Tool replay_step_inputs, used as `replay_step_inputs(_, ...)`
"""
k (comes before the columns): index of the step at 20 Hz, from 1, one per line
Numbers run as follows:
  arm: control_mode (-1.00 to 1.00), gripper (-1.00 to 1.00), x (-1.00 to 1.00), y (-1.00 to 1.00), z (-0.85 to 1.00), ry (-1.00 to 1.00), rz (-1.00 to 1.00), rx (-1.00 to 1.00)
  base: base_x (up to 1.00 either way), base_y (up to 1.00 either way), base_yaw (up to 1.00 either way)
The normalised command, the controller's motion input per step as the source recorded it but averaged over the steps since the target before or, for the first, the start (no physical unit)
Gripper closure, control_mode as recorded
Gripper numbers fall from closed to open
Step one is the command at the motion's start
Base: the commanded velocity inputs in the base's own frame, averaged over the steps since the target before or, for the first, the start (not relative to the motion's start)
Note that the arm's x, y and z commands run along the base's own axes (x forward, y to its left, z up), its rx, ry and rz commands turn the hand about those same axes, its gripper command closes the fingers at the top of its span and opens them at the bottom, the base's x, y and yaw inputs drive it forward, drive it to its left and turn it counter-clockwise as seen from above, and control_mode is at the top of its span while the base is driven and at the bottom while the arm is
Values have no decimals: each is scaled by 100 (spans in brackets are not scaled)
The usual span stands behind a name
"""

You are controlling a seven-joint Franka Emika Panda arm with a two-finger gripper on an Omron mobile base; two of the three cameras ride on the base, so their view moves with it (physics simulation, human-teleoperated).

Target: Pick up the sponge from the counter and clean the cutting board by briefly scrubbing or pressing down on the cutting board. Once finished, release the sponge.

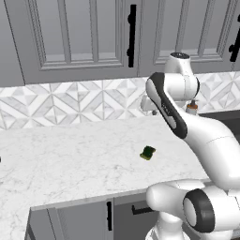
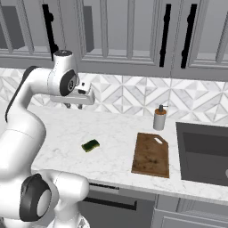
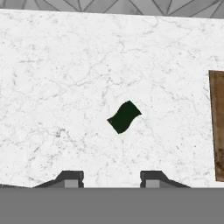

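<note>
- The sponge (image 2: 90,145) lies on the white marble desk (image 2: 116,147), turned at an angle to the desk's edge, its dark green top facing up and a yellow-green layer showing along its lower side.
- From the left base view the sponge (image 1: 148,153) sits just left of the white arm, on open marble, apart from everything else.
- The cutting board (image 2: 151,154) lies flat on the desk, well to the right of the sponge, between it and the dark sink (image 2: 202,153).
- A small soap dispenser (image 2: 159,118) stands upright just behind the board, near the patterned backsplash (image 2: 133,95).
- The tool (image 2: 74,106) hangs high above the desk, nearly over the sponge, touching nothing.
- In the hand view the tool (image 3: 111,177) is released: its two dark fingertips (image 3: 72,177) stand wide apart with bare marble between them and nothing held.
- In that view the sponge (image 3: 124,117) shows as a dark green patch above the gap between the tips, and an edge of the cutting board (image 3: 217,127) runs down the right side.
- Grey cabinet doors (image 2: 120,31) with black handles hang above the backsplash.
</note>
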Motion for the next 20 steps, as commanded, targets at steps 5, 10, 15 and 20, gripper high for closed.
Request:
replay_step_inputs(5, -100, -100, 5, 25, -25, 0, -20, -10, 0, 0, 0)
replay_step_inputs(10, -100, -100, 27, 14, -42, 0, -20, -1, 0, 0, 0)
replay_step_inputs(15, -100, -100, 11, -6, -21, 8, -8, -1, 0, 0, 0)
replay_step_inputs(20, -100, -100, 23, -6, -32, 13, -11, 0, 0, 0, 0)
